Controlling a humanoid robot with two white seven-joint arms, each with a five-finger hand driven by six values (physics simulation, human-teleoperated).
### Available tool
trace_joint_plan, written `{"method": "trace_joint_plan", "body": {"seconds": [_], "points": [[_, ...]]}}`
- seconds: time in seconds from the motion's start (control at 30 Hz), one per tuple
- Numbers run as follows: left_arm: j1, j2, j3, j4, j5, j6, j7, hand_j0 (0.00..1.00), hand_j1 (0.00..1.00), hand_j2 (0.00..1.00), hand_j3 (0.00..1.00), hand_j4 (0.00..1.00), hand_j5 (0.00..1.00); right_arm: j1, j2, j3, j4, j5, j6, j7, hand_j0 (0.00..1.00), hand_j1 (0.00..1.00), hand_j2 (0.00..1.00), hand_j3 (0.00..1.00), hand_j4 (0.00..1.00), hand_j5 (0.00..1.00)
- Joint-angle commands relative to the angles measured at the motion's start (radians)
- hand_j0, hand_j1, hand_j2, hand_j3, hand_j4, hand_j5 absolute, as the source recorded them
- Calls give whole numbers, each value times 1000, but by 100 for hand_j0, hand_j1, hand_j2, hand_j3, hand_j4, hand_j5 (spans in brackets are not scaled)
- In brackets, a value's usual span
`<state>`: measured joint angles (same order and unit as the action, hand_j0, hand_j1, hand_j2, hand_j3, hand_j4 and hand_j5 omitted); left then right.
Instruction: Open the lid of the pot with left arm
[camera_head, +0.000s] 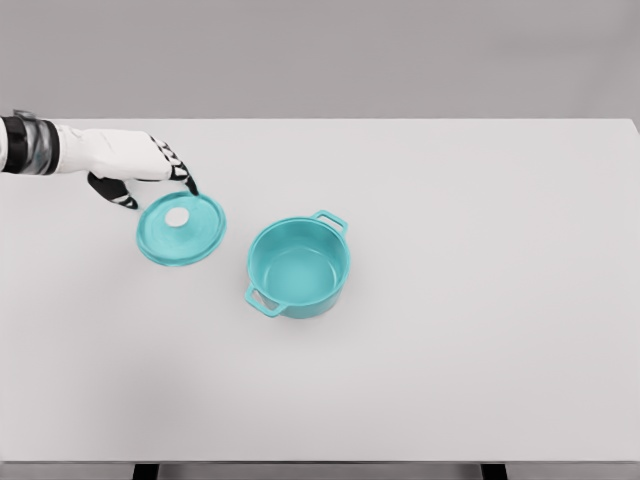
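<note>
Teal lid (181, 229) (off the pot (298, 267)) just below left hand (135, 165)

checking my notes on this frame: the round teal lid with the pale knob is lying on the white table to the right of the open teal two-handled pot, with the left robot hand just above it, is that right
Not quite. The head view shows the round teal lid with the pale knob lying on the white table to the left of the open teal two-handled pot, not the right. The left robot hand is just above it, as you said.

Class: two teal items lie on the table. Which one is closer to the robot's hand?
The round lid with the pale knob, just below the left hand. The two-handled pot sits farther right, open.
</note>
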<state>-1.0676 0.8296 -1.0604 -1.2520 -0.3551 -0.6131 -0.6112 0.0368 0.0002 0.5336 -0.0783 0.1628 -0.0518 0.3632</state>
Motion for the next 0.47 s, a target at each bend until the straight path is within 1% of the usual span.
{"method": "trace_joint_plan", "body": {"seconds": [0.0, 0.1, 0.13, 0.17, 0.23, 0.27, 0.3, 0.33, 0.37, 0.43], "points": [[0, 0, 2, 6, 4, 2, 0, 100, 100, 100, 100, 100, 100, 0, 0, 0, 0, 0, 0, 0, 100, 100, 100, 100, 100, 100], [2, -1, 2, 6, 7, 2, 0, 100, 100, 100, 100, 100, 100, 0, 0, 0, 0, 0, 0, 0, 100, 100, 100, 100, 100, 100], [2, -3, 2, 9, 27, 2, 0, 100, 100, 100, 100, 100, 100, 0, 0, 0, 0, 0, 1, 0, 100, 100, 100, 100, 100, 100], [2, 0, 2, 42, 60, 2, 0, 100, 100, 100, 100, 100, 100, 0, 0, 0, 0, 0, 0, 0, 100, 100, 100, 100, 100, 100], [2, -3, 2, 196, 155, 2, 0, 100, 100, 100, 100, 100, 100, 0, 0, 0, 0, 0, 0, 0, 100, 100, 100, 100, 100, 100], [2, -4, 4, 264, 186, 2, 0, 100, 100, 100, 100, 100, 100, 0, 0, 0, 0, 0, 1, 0, 100, 100, 100, 100, 100, 100], [2, -6, 4, 318, 189, 2, 0, 100, 100, 100, 100, 100, 100, 0, 0, 0, 0, 0, 0, 0, 100, 100, 100, 100, 100, 100], [2, -7, 4, 356, 189, 2, 0, 100, 100, 100, 100, 100, 100, 0, 0, 0, 0, 0, 0, 0, 100, 100, 100, 100, 100, 100], [2, -7, 4, 376, 188, 2, 0, 100, 100, 100, 100, 100, 100, 0, 0, 0, 0, 0, 0, 0, 100, 100, 100, 100, 100, 100], [2, -7, 4, 393, 188, 2, 0, 100, 100, 100, 100, 100, 100, 0, 0, 0, 0, 0, 1, 0, 100, 100, 100, 100, 100, 100]]}}
